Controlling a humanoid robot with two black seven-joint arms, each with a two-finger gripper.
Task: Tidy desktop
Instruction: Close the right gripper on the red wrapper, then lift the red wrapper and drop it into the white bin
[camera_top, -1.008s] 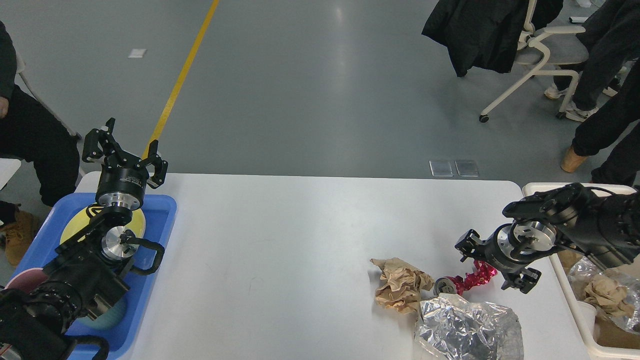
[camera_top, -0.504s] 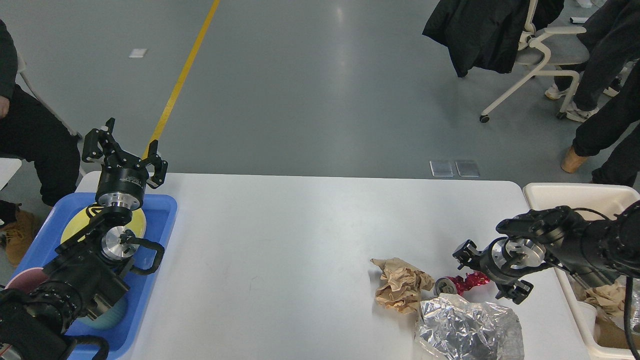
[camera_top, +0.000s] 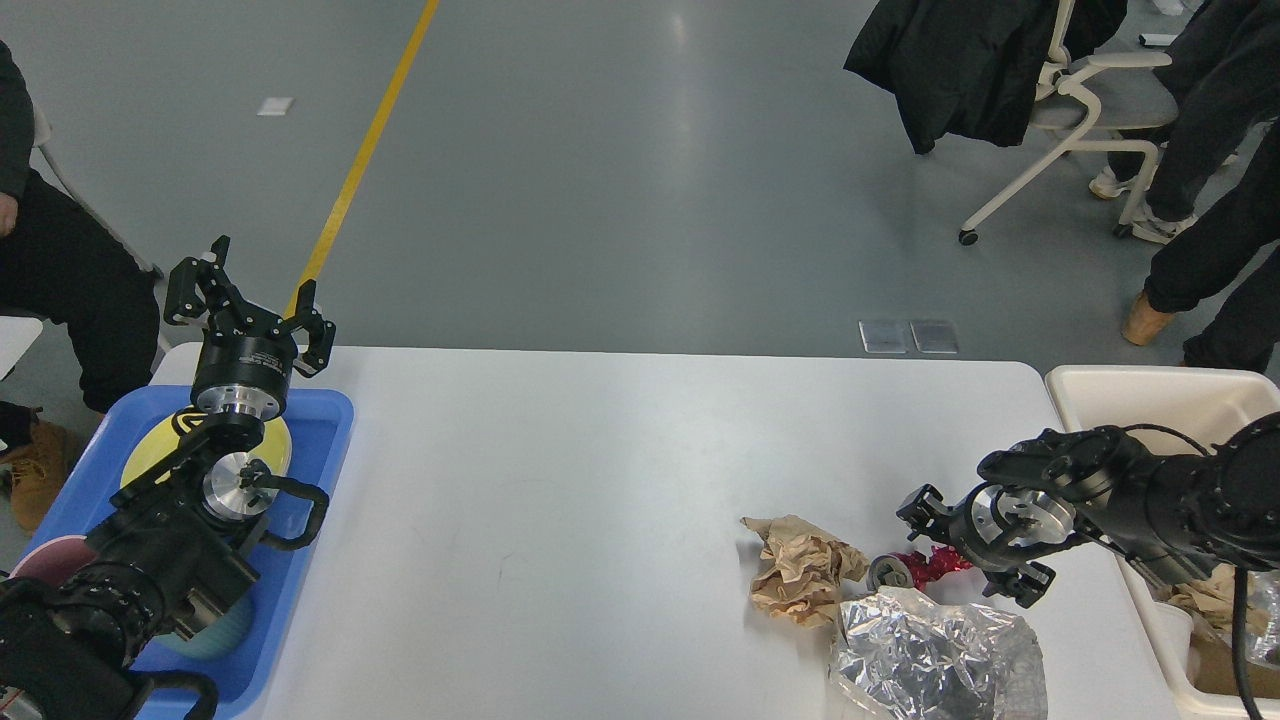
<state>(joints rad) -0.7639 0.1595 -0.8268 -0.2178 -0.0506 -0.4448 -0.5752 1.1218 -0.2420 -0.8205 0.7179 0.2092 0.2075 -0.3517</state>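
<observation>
The white desktop (camera_top: 600, 470) fills the lower part of the head view. Near its front right lie a crumpled brown paper (camera_top: 800, 580), a crumpled silver foil sheet (camera_top: 935, 655) and a crushed red can (camera_top: 925, 568) with a grey round end. My right gripper (camera_top: 955, 552) is low over the red can's right end, open, with one finger on each side and part of the can hidden beneath it. My left gripper (camera_top: 250, 300) stands open and empty, raised above the far end of the blue tray (camera_top: 325, 430).
The blue tray at the left edge holds a yellow plate (camera_top: 150, 455), a pink dish (camera_top: 40, 560) and a teal bowl (camera_top: 215, 630). A cream bin (camera_top: 1150, 390) with crumpled waste stands off the table's right end. People and a chair (camera_top: 1080, 100) are beyond the table.
My right gripper has come down to sit closer over the red can. The left arm has not moved.
</observation>
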